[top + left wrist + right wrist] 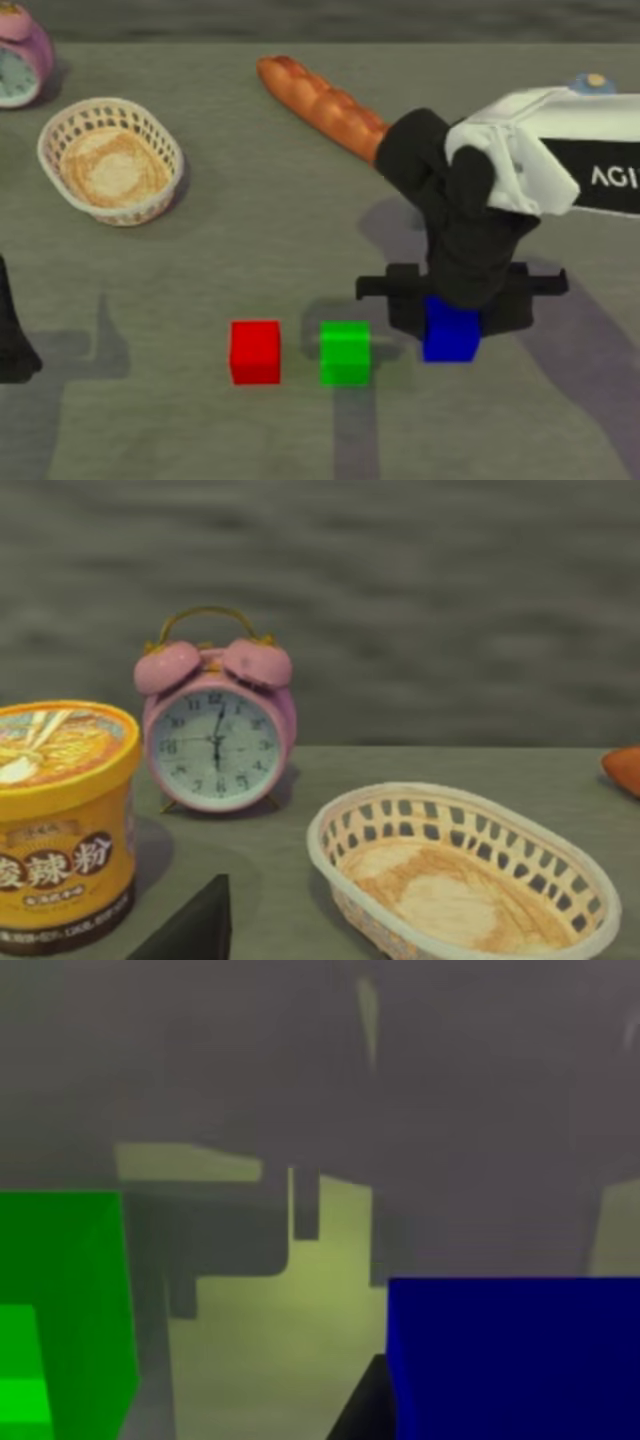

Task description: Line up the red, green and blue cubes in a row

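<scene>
The red cube (pixel 255 351) and the green cube (pixel 345 352) rest side by side on the table near the front, a small gap between them. The blue cube (pixel 450 335) is to the right of the green one, set slightly farther back than the other two. My right gripper (pixel 450 318) comes down from above and is shut on it. In the right wrist view a dark finger (pixel 362 1408) presses one side of the blue cube (pixel 515 1360), with the green cube (pixel 60 1310) beyond a strip of table. My left gripper (pixel 12 345) is parked at the table's left edge, open.
A baguette (pixel 320 103) lies at the back centre, its end under the right arm. A woven basket (pixel 110 160) sits at the back left, a pink alarm clock (pixel 20 60) in the far left corner. A yellow noodle tub (pixel 60 820) stands beside the clock (pixel 215 735).
</scene>
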